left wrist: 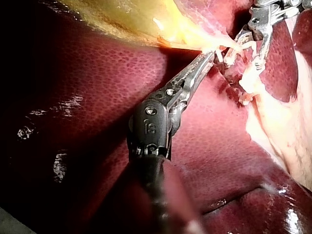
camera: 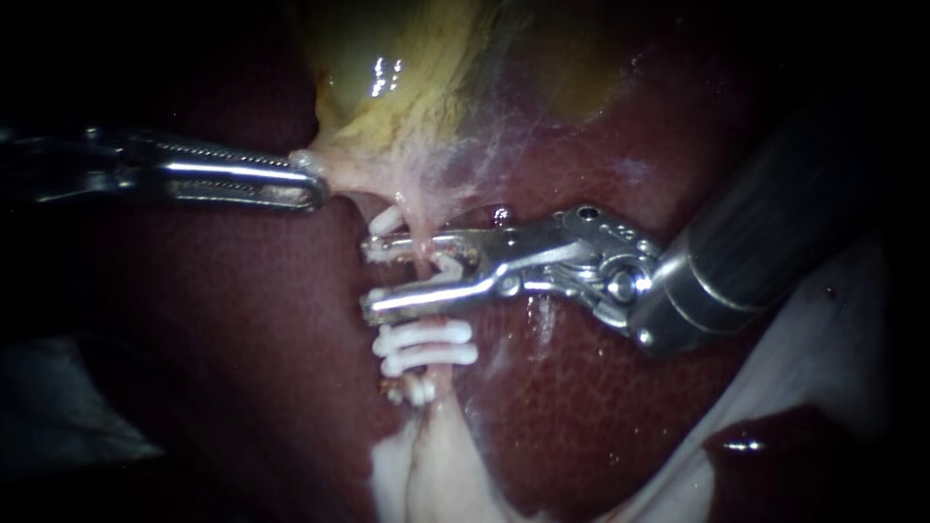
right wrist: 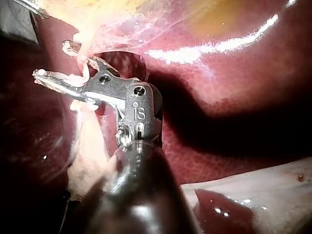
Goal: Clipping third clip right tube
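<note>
My left instrument (camera: 312,186) comes in from the left, jaws shut on the pale lower end of the yellow gallbladder (camera: 407,87); the left wrist view shows the same grip (left wrist: 210,54). My right instrument (camera: 373,276) reaches in from the right. Its jaws stand apart astride the pale tube (camera: 426,228) and hold a white clip (camera: 448,269) between them. The right wrist view shows these jaws (right wrist: 51,59) with the clip's legs lying along them. Just below them, two white clips (camera: 426,335) (camera: 432,357) sit across the same tube.
Dark red liver (camera: 242,320) surrounds the tube on both sides. A smaller white piece (camera: 417,389) sits under the two clips, and a white tip (camera: 386,221) shows above the upper jaw. Pale tissue (camera: 823,339) lies under the right shaft.
</note>
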Available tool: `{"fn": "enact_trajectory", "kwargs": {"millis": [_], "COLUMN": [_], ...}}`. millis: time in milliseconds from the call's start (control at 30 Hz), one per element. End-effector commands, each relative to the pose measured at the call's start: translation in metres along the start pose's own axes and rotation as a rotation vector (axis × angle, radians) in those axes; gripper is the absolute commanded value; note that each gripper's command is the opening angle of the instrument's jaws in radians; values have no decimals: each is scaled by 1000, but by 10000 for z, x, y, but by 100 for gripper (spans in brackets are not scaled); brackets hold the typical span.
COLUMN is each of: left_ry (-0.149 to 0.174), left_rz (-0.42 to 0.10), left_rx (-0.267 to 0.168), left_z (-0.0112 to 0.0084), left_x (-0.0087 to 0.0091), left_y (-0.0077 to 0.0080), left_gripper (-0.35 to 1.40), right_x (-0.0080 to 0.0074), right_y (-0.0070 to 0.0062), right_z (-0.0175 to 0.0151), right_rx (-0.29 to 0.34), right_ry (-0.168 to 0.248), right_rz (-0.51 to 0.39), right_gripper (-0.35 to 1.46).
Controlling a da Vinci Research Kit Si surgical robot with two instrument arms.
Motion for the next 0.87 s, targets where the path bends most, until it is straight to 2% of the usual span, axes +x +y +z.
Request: {"fn": "enact_trajectory", "kwargs": {"millis": [33, 100, 300, 333, 400, 500, 867], "left_ry": [0, 0, 0, 0, 0, 0, 0], "left_rz": [0, 0, 0, 0, 0, 0, 0], "left_rx": [0, 0, 0, 0, 0, 0, -1], "left_z": [0, 0, 0, 0, 0, 0, 1], "left_x": [0, 0, 0, 0, 0, 0, -1], "left_y": [0, 0, -1, -1, -1, -1, -3], "left_gripper": [-35, -35, -35, -35, -35, -35, -35], "right_x": [1, 2, 5, 5, 6, 7, 6], "right_y": [-3, -5, -10, -11, -12, -12, -11], "right_z": [-2, -5, -15, -16, -18, -18, -18], "right_rx": [2, 3, 6, 7, 7, -5, -2], "right_ry": [-2, -2, -3, -3, -3, -36, -41], "right_rz": [12, 13, 81, 82, 82, 83, 83], "right_gripper": [30, 20, -32, -35, -35, -35, -35]}}
